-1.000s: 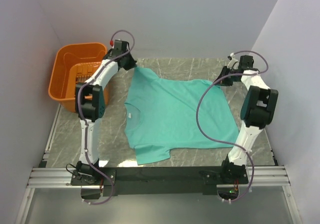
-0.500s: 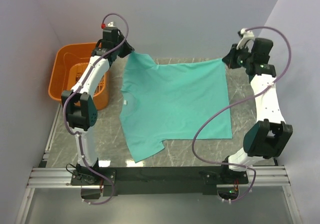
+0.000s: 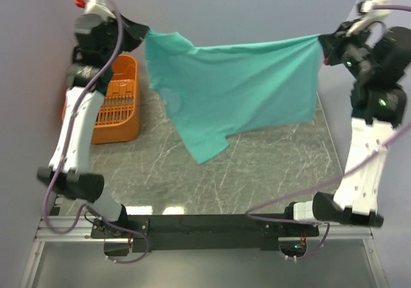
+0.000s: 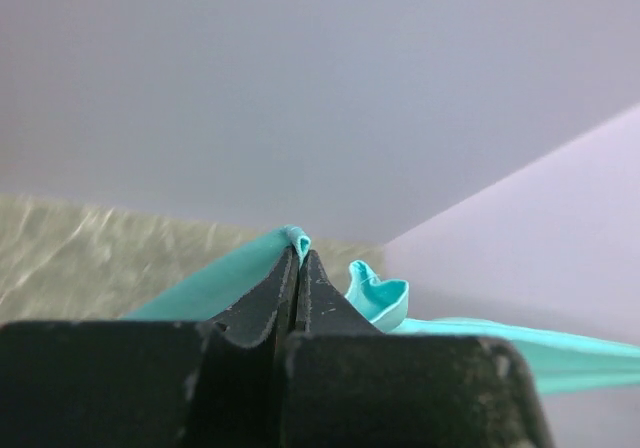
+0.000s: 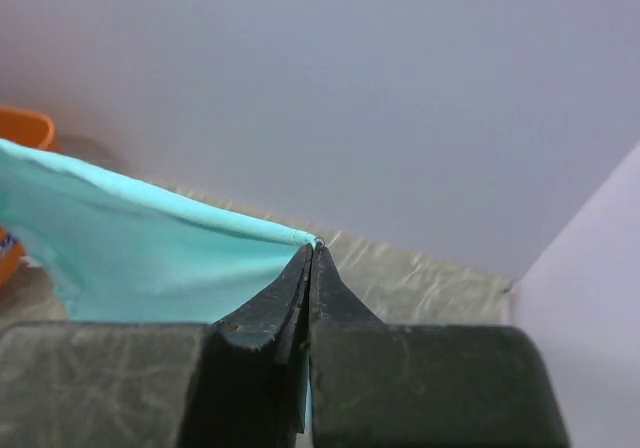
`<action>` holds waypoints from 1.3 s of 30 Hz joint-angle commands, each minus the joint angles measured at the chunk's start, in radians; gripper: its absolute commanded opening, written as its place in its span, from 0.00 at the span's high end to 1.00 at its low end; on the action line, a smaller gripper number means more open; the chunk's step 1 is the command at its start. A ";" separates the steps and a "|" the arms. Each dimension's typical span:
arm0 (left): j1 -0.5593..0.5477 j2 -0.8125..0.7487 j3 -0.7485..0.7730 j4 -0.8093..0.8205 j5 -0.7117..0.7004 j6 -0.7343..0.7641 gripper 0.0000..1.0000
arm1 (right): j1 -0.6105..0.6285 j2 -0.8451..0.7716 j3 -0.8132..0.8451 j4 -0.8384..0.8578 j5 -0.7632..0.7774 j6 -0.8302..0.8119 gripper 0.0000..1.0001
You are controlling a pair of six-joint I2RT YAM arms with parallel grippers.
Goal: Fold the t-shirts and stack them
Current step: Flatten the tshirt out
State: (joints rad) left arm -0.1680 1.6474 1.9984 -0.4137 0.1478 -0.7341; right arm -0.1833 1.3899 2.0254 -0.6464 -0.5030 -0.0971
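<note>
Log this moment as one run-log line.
left pincer: shut on t-shirt edge | right pincer: shut on opposite end | t-shirt: hangs spread between both | orange basket: at left

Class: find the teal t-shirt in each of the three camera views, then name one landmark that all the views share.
Top external: t-shirt hangs stretched across the upper middle, between left gripper and right gripper.
Left wrist: t-shirt at centre, pinched by the left gripper, trailing lower right.
Right wrist: t-shirt spreads left from the right gripper.
Shared landmark: the marble table.
</note>
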 commanded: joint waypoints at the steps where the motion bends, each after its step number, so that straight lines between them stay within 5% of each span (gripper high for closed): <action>1: -0.002 -0.186 0.042 0.053 0.021 0.004 0.99 | -0.019 -0.144 0.177 -0.036 0.035 0.031 1.00; 13: -0.002 -0.471 0.134 0.015 -0.174 0.044 0.99 | -0.027 -0.347 0.361 0.025 0.170 0.128 1.00; 20: -0.002 -0.433 0.108 0.032 -0.156 0.032 0.99 | -0.027 -0.335 0.280 0.024 0.175 0.122 1.00; 26: -0.002 -0.341 -0.038 0.122 -0.019 -0.022 0.99 | -0.027 -0.380 -0.061 0.100 0.118 0.112 1.00; 33: -0.018 -0.148 -0.297 0.320 0.099 -0.068 0.99 | -0.027 -0.397 -0.677 0.315 0.024 0.134 1.00; 39: -0.080 0.195 -0.236 0.352 0.052 -0.007 0.99 | -0.027 -0.174 -0.958 0.605 0.012 0.126 1.00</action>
State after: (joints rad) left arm -0.2169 1.7348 1.6939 -0.1478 0.1947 -0.7738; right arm -0.2039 1.1278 1.1030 -0.2737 -0.4667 0.0288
